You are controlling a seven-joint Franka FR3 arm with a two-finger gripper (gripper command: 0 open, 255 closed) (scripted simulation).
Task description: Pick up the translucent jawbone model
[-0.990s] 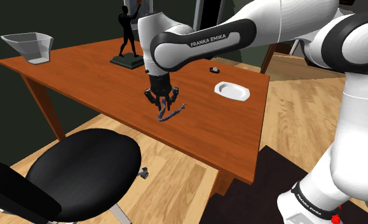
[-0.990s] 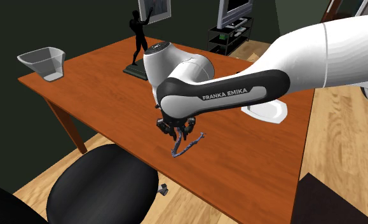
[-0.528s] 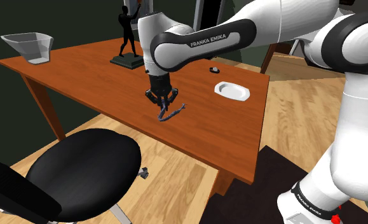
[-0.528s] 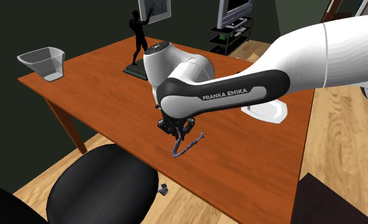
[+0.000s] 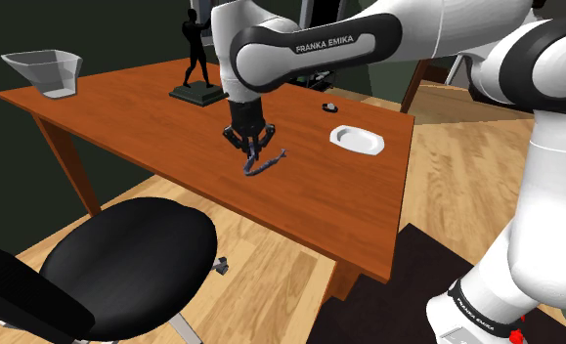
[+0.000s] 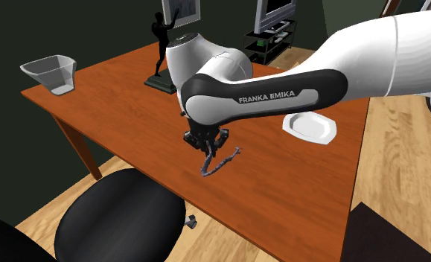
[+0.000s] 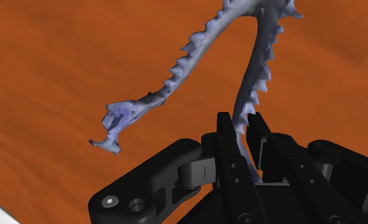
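Jawbone model [image 7: 176, 83]: slender, pale violet, translucent V edged with small pointed teeth. Pinched by one branch in black gripper [image 7: 241, 124], fingers closed tight on it. Hanging low over smooth orange-brown wooden table [image 5: 124, 107], seemingly just clear. Lift step in hand; next, straight rise with firm grip against swinging.
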